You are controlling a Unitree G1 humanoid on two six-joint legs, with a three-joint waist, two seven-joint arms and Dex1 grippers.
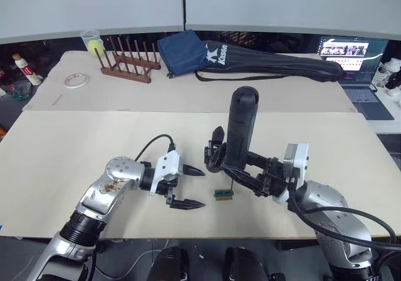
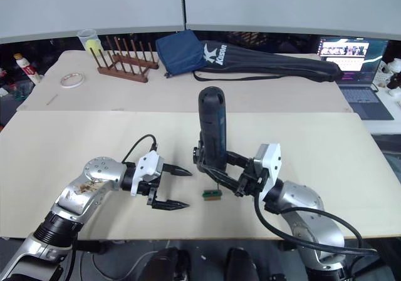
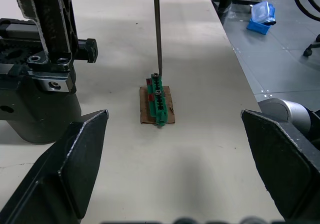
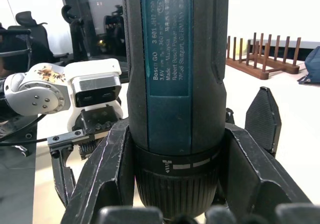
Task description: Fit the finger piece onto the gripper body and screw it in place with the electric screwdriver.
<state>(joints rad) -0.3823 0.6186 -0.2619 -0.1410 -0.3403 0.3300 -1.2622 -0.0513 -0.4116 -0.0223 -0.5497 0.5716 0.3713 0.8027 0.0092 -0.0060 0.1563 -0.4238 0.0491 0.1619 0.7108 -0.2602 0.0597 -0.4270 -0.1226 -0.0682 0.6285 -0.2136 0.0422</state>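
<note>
The left end effector [image 1: 188, 188] sits nearest, low over the bench [image 1: 75, 149], its two black fingers spread apart and holding nothing. Just beyond its fingertips lies a small green block [image 1: 222, 194] on a brown backing; in the left wrist view the thin silver bit [image 3: 157, 29] comes down onto the top of the green block [image 3: 159, 100], apparently seated at a screw there.

The right end effector [image 1: 241, 168] is clamped around the electric screwdriver [image 1: 240, 127], which stands upright with its bit pointing down at the block. The right wrist view shows the fingers hugging the tool's collar [image 4: 176, 171] on both sides.

Just behind the screwdriver, on the bench, stands the gripper body [image 1: 215, 153], dark and chunky, with its barrel base visible in the left wrist view [image 3: 35, 84]. The finger piece cannot be made out.

The step in hand looks like picking up a screw. To do it well, keep the tool vertical and the bit centred, press lightly, and lift straight up so the block does not tip or drag

Farther back lie a wooden rack [image 1: 128, 62], a blue pouch [image 1: 185, 52] and a long black bag [image 1: 276, 65]
</note>
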